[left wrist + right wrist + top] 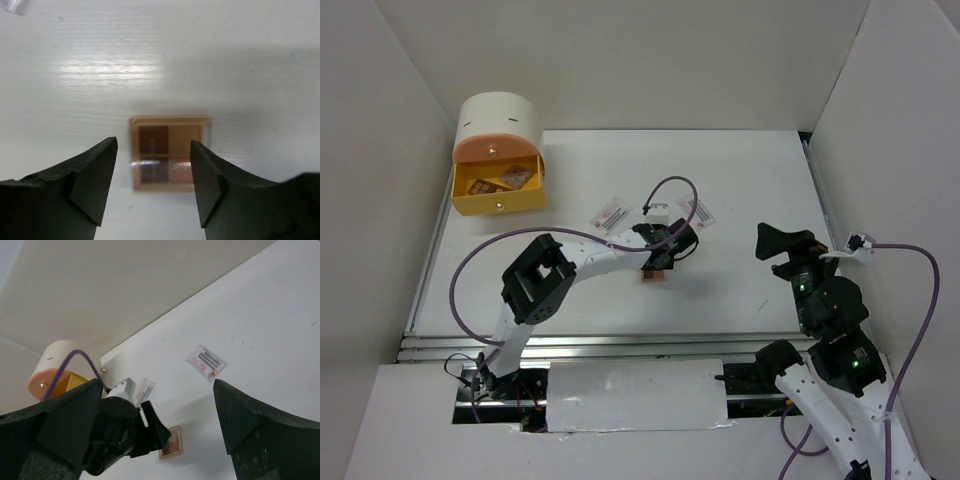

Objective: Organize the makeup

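At the desk's [740, 180] far left corner stood a rounded cream and pink drawer box [498, 125], its yellow drawer [500, 203] pulled out with brown palettes [486, 186] lying inside. To its right, towards the middle of the desk, a white printed sachet [612, 213] lay flat. Next came the left arm [585, 255], reaching out over the desk's centre, its jaws spread and pinching nothing. They hung directly above a small brown eyeshadow palette [169, 152], which lay flat on the desk well apart from the drawer. In the left wrist view the palette sat slightly to one side of the gap rather than centred in it, and one fingertip [196, 150] appeared to overlap its edge. A second sachet [698, 212] lay just beyond this arm. Near the desk's right edge the right arm's jaws were spread wide, empty and raised clear of everything. The likely trouble lay in the pickup. The palette was thin and flush with the desk, so jaws coming down off-centre could land a fingertip on its lid, or skid it sideways instead of gripping it. Closing too high could let it slip out.
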`<action>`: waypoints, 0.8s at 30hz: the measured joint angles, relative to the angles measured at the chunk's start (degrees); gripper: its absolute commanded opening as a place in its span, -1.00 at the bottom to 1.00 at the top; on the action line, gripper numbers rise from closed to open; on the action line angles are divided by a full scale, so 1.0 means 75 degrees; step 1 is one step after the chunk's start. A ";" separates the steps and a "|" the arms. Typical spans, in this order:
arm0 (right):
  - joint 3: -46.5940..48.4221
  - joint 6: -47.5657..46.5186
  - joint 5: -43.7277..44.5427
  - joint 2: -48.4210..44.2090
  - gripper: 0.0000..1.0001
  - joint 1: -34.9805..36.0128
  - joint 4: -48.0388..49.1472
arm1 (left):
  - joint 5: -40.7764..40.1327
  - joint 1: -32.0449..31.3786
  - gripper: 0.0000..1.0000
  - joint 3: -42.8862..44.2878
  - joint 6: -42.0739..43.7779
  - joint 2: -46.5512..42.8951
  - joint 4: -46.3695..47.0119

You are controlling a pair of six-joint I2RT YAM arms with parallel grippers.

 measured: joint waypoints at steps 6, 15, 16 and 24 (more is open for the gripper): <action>0.0000 0.0003 -0.0058 0.0219 1.00 0.0000 0.0058 | -0.0050 0.0350 -0.20 -0.0927 0.0239 -0.1445 0.0026; -0.0114 0.0003 -0.0108 0.0341 1.00 0.0000 0.0268 | 0.0073 0.0775 0.85 -0.1288 0.0466 -0.1600 0.0356; -0.0119 0.0000 -0.0114 0.0358 1.00 0.0000 0.0286 | 0.0111 0.0697 0.85 -0.1268 0.0466 -0.1478 0.0350; -0.0146 -0.0003 -0.0117 0.0402 1.00 0.0000 0.0309 | 0.0819 0.0050 0.99 -0.0930 0.0466 -0.0979 0.0408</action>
